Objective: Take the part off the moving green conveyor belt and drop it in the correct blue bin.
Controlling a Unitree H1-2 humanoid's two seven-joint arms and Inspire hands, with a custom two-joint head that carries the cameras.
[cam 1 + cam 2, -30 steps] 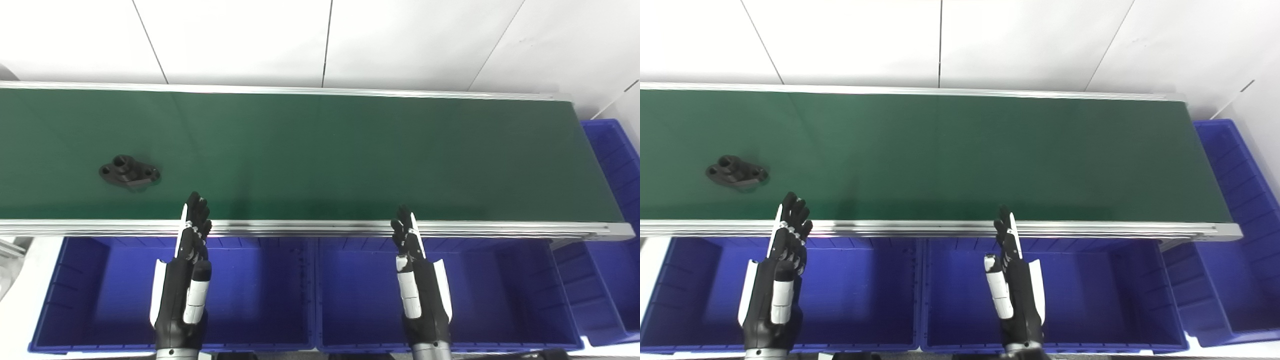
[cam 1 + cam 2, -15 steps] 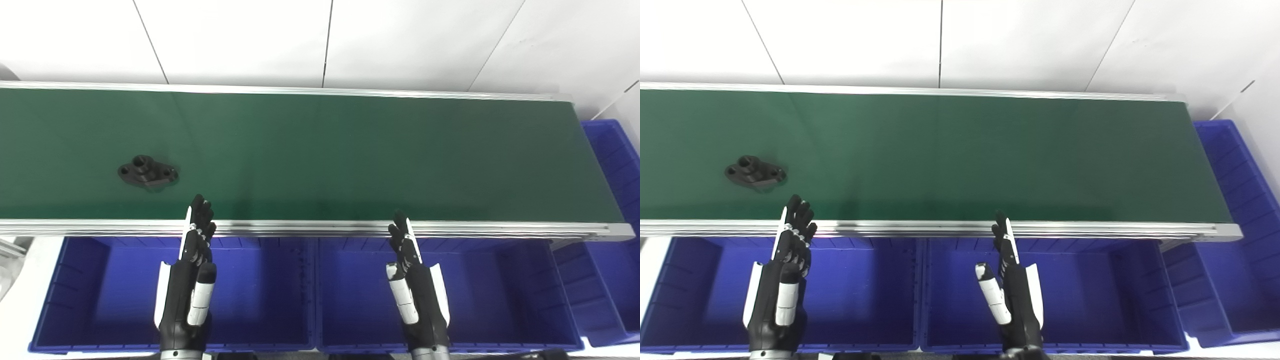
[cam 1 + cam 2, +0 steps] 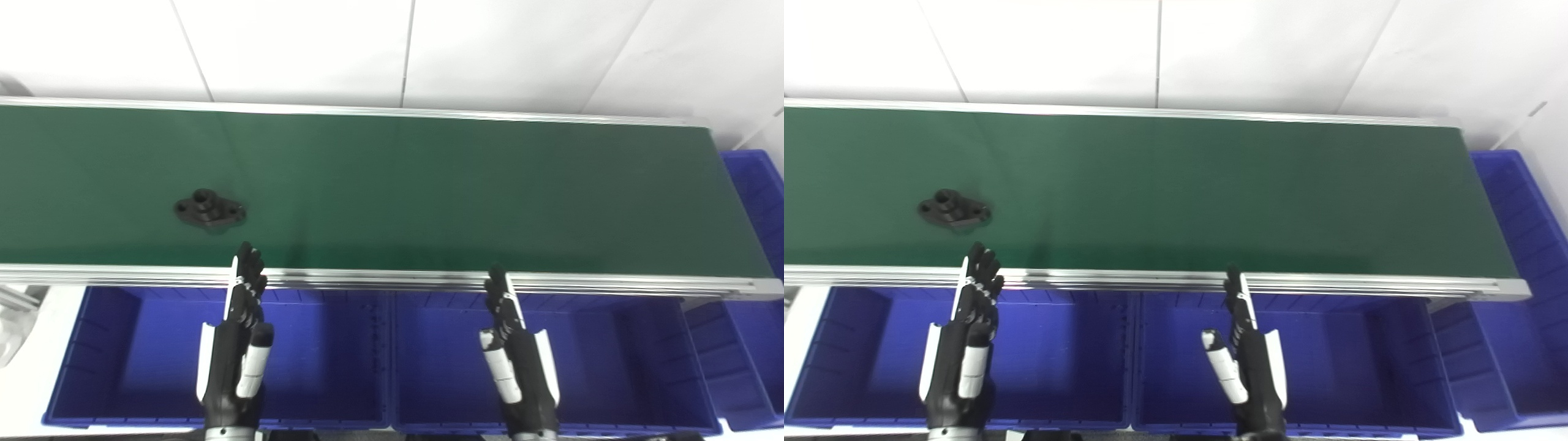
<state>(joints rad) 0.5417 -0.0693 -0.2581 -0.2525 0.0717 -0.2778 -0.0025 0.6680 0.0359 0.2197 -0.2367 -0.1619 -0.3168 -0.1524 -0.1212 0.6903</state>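
Currently logged: black part (image 3: 210,211) on green belt (image 3: 429,190), my left hand (image 3: 236,349) and right hand (image 3: 517,361) over blue bins (image 3: 98,361), fingers straight, holding nothing.

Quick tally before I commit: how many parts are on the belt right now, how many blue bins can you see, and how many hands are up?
Black parts on the green belt: 1
Blue bins: 3, left, middle and one at the belt's right end
Hands, both open and empty: 2, left hand and right hand
Total: 6
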